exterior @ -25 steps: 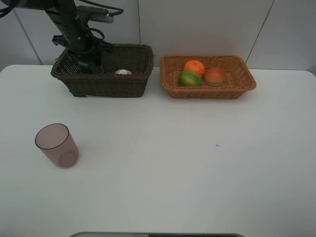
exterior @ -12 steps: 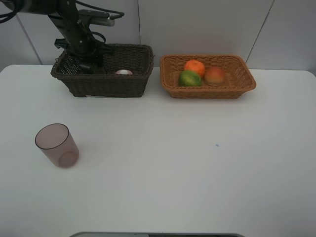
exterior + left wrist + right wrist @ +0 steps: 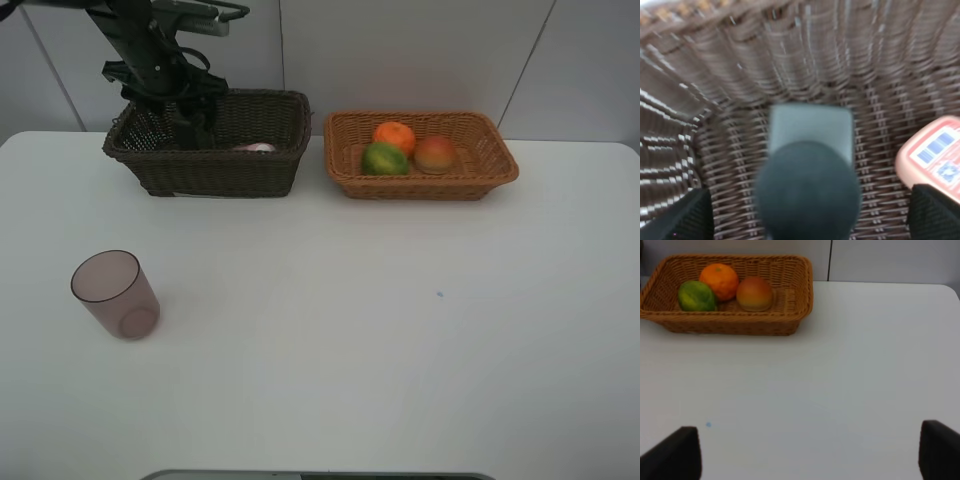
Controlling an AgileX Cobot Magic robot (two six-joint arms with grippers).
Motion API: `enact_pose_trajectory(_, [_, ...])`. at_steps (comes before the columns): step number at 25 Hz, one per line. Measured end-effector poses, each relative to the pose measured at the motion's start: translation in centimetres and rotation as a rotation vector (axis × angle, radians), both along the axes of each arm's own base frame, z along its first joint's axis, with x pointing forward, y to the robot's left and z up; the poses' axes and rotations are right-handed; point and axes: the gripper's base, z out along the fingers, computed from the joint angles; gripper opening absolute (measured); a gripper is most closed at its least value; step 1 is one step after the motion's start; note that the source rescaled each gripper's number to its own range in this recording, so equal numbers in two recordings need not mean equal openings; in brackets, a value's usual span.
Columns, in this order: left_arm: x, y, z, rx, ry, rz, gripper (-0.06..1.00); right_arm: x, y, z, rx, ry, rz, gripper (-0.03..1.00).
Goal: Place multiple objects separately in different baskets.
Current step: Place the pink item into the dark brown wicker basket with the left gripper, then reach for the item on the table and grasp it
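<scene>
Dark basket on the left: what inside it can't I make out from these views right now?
- Dark green pump bottle: blurred in the left wrist view; in the high view, hidden by the left gripper and the dark basket wall.
- Pink bottle: cut off by the wrist view's edge; only a pale sliver shows over the rim in the high view.
- Left fingers: only dark corners show.

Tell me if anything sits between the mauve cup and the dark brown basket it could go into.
Nothing visible does. The mauve cup stands alone on the white table, and the stretch up to the dark brown basket is bare. The left gripper hangs over that basket, above the dark green pump bottle.
</scene>
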Motion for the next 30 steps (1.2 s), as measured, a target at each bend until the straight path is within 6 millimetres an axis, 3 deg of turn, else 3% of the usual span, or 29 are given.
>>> enact_pose_trajectory(6, [-2.7,-0.7,6.0,0.017,-0.002,-0.021,1.0,0.0,0.0,0.0,0.0,0.0,0.0,0.86])
enact_pose_trajectory(10, [-5.6,-1.6,9.2,0.013,-0.018,-0.055,1.0,0.0,0.0,0.0,0.0,0.0,0.0,0.86])
enact_pose_trajectory(14, [-9.1,-1.6,10.3,0.015,-0.002,-0.08,1.0,0.0,0.0,0.0,0.0,0.0,0.0,0.86])
enact_pose_trajectory(23, [-17.8,-0.8,8.5,0.051,0.141,-0.142,1.0,0.0,0.0,0.0,0.0,0.0,0.0,0.86])
enact_pose_trajectory(30, [-23.2,-1.2,6.3,0.08,0.252,-0.227,1.0,0.0,0.0,0.0,0.0,0.0,0.0,0.86])
